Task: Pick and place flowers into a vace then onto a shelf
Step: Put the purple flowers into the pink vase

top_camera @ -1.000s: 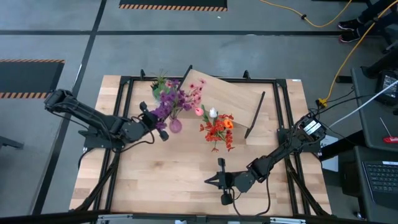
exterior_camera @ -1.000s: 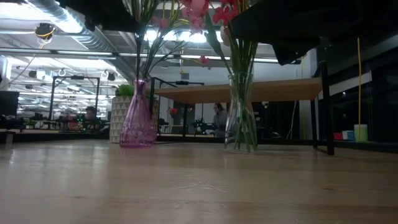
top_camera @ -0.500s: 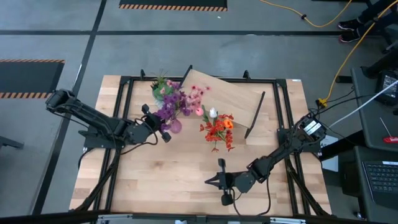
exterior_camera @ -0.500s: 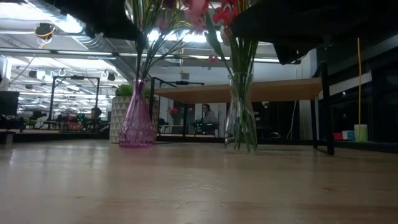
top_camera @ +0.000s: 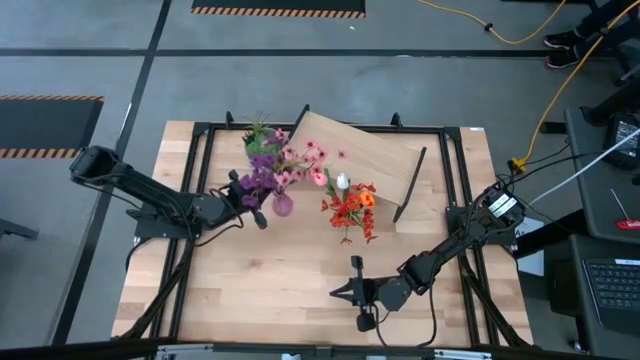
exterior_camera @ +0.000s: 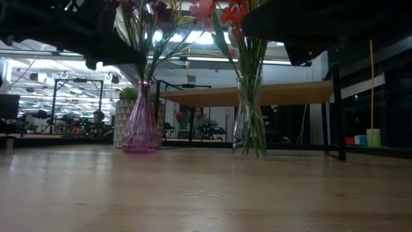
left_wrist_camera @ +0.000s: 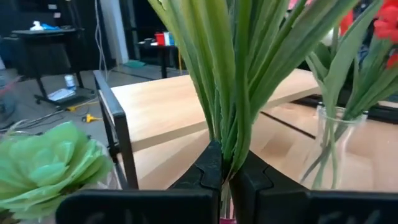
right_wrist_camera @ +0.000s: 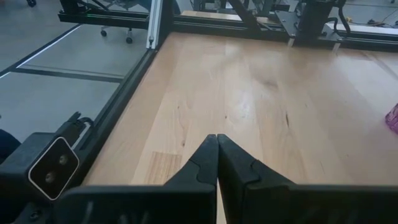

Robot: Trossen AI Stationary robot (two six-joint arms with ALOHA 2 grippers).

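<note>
Centrally in the high view, the left gripper is clenched on the green stalks of the flowers, which stand in a pink vase just right of it. Lower centre, the right gripper rests pinched closed, holding nothing.

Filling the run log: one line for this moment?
left gripper: shut on flower stems, over pink vase | right gripper: shut, empty, parked

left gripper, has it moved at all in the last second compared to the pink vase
Yes. In the low view the left gripper, shut on the purple flowers, has come down slightly over the pink vase, which stayed put. The flower heads came down with it.
</note>
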